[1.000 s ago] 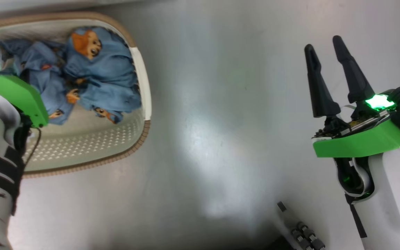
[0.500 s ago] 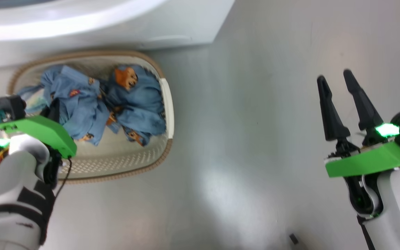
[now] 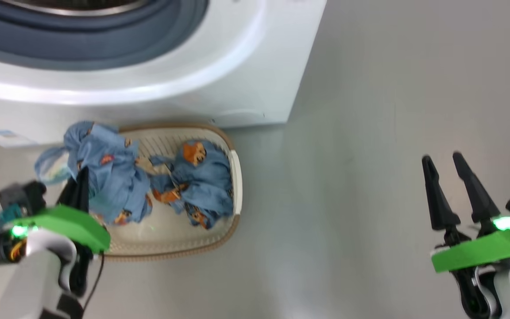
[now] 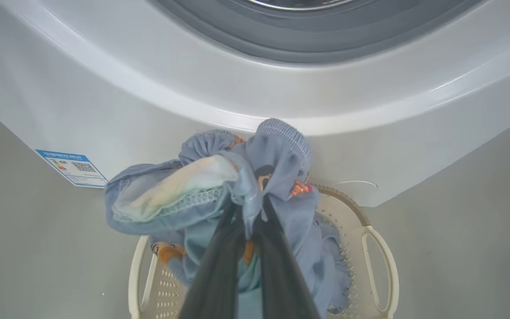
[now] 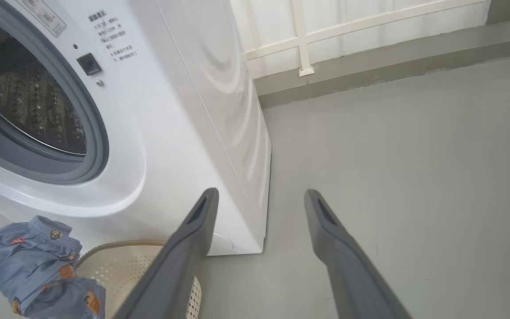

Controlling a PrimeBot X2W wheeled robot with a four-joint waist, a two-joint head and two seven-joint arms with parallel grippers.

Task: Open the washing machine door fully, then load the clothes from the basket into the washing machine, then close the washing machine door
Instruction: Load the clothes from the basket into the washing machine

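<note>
The white washing machine (image 3: 219, 84) spans the top of the head view, its grey-blue seal (image 3: 104, 40) and drum opening uncovered. The washing machine door is out of view. Below it on the floor sits the cream basket (image 3: 236, 177). My left gripper (image 3: 82, 177) is shut on one of the light-blue clothes (image 3: 109, 177), which hangs bunched over the basket's left part. In the left wrist view this garment (image 4: 210, 186) drapes around the closed gripper (image 4: 248, 210), just in front of the machine's lower panel. A second garment (image 3: 204, 186) lies in the basket. My right gripper (image 3: 441, 157) stands open and empty, far right.
A blue label sticker (image 4: 71, 167) sits low on the machine's front. In the right wrist view the steel drum (image 5: 25, 102) is open, and bare grey floor (image 5: 392, 155) runs right of the machine to a low wall ledge (image 5: 370, 57).
The head camera has tilted up, bringing the washing machine into view. My left gripper has raised one garment off the pile in the basket. The right gripper stays open.
</note>
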